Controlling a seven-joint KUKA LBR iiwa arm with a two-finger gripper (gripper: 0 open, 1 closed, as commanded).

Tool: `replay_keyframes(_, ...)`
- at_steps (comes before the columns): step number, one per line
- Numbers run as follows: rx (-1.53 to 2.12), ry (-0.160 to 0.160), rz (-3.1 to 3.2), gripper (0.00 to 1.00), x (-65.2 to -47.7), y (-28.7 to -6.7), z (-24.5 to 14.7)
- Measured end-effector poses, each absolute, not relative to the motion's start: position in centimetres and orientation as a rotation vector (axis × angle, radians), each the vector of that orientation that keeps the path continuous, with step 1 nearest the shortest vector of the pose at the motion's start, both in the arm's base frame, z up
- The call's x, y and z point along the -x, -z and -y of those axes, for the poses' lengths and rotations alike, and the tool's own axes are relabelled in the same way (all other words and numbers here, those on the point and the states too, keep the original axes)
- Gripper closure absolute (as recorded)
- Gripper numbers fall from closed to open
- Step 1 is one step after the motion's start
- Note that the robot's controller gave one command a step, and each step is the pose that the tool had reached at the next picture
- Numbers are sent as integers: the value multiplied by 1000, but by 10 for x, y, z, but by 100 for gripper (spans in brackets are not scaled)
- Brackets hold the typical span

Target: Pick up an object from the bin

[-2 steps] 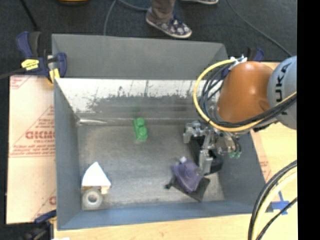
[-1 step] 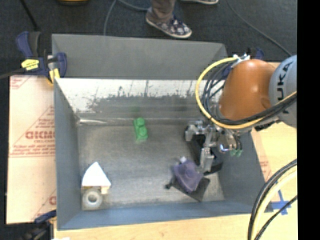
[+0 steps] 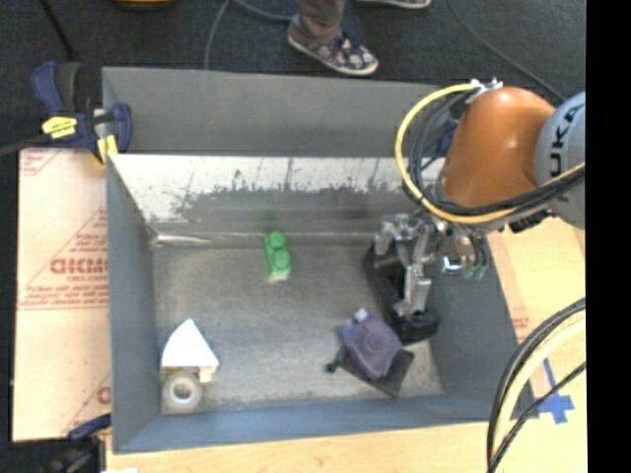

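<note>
1. The gripper (image 3: 418, 315) is seen low in the right part of the grey metal bin (image 3: 296, 180), near its right wall. Whether it is released or clenched cannot be told, and nothing is seen to be grasped.
2. Just beside it, toward the front, a purple, lumpy plastic piece (image 3: 370, 346) is found lying on a black flat slab (image 3: 394, 374). This is judged the likeliest thing to be picked, though no grasp on it is shown.
3. A miss could be caused by the offset. The gripper is placed beside the purple piece, not over it, so a closing there would likely catch nothing or only clip an edge.
4. The purple piece could be pushed aside, or the black slab dragged along with it, because the two lie in touch and the rounded shape offers little flat surface.
5. A scrape against the right wall could be brought about by the little room left on that side.
6. The other contents are few and well apart. A small green plastic block (image 3: 277, 255) is seen near the back wall. In the front left corner a white wedge-shaped block (image 3: 188, 348) is seen, with a pale ring (image 3: 182, 392) just in front of it.
</note>
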State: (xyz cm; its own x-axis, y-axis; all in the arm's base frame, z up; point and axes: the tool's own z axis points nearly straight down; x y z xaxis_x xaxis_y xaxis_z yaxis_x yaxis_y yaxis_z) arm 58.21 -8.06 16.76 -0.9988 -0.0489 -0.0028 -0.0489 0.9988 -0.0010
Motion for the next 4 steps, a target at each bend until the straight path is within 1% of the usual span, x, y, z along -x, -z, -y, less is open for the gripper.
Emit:
replay_keyframes(1, 67, 2, -3132, 0, -599, -158, 88)
replay_keyframes(2, -167, 2, -3133, 100, -582, -134, 148)
replay_keyframes(3, -169, 1, -3133, 0, -582, -134, 148)
replay_keyframes(4, -169, 1, -3133, 0, -582, -134, 148)
